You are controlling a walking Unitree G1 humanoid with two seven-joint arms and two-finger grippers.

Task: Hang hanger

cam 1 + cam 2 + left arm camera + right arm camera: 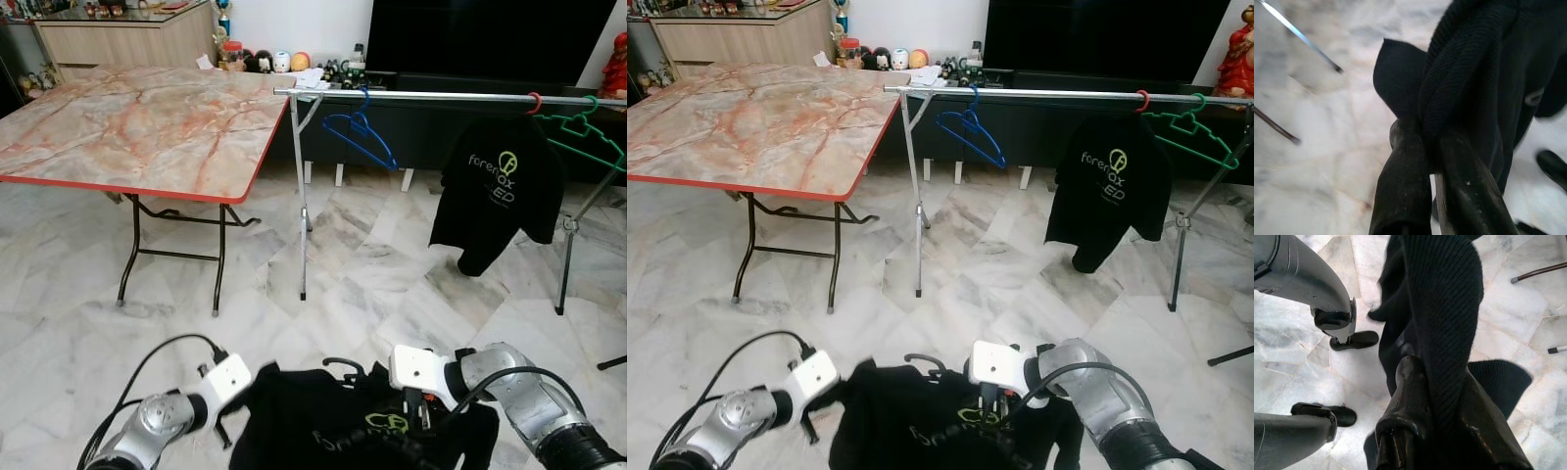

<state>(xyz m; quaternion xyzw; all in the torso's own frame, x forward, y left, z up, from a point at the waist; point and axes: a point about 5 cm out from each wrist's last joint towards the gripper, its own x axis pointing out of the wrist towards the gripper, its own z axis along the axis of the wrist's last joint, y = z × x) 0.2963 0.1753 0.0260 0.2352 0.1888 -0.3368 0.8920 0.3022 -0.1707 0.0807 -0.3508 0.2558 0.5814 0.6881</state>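
Observation:
A black T-shirt (343, 426) with a green logo hangs low in front of me on a dark hanger whose hook (345, 367) sticks up at the collar. My left gripper (1425, 147) is shut on a fold of the shirt's fabric at its left shoulder. My right gripper (1442, 396) is shut on the fabric at its collar. In the left eye view the left gripper (240, 406) and right gripper (421, 409) flank the shirt. The silver clothes rail (441, 96) stands ahead, some distance away.
On the rail hang a blue hanger (361, 132), another black T-shirt (500, 186) and a green hanger (583, 132). A marble-top folding table (147, 127) stands at the left. A dark TV cabinet (470, 39) lies behind. My own legs (1303, 274) stand on the marble floor.

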